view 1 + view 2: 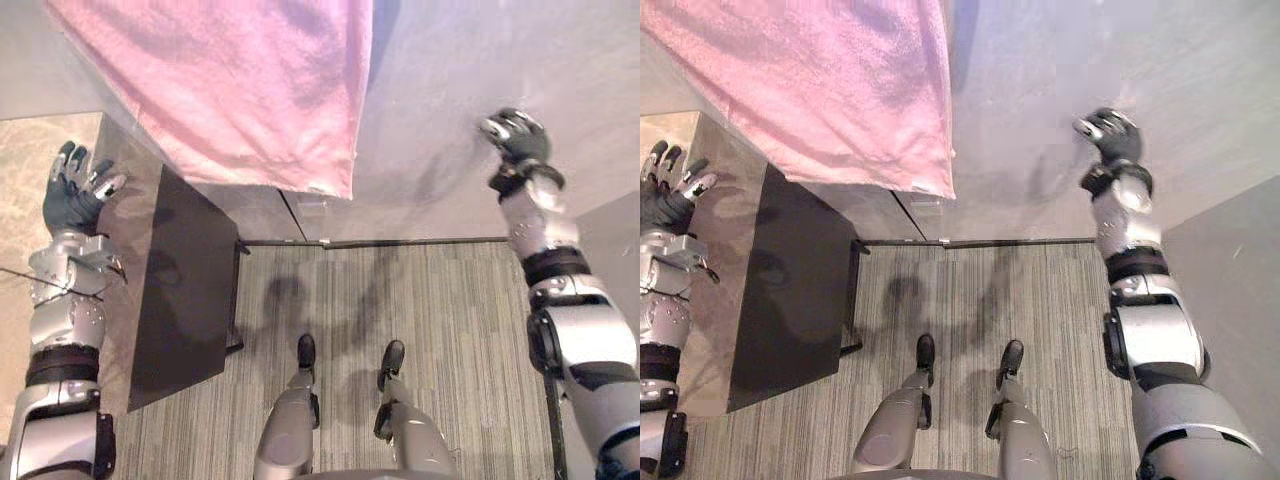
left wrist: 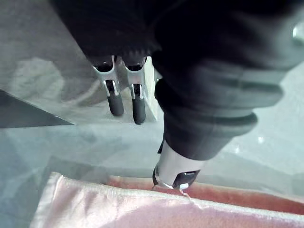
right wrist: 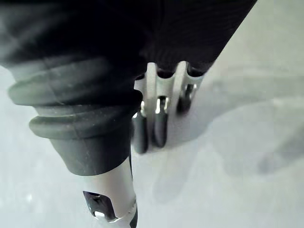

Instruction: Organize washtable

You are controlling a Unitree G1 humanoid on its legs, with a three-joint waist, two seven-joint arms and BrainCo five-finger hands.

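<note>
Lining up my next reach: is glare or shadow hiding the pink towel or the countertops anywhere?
Left eye view: the pink towel is evenly lit, only soft darker bands across it, no glare. Left wrist view: the glossy counter mirrors pale patches and the wall carries a few bright specks. Right wrist view: the grey surface looks matte, no glare.

A pink towel [image 1: 230,90] hangs on the pale, glossy wall [image 1: 15,150].

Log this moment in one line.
towel: spread out | left robot hand: open, empty, near towel | right robot hand: open, empty
</note>
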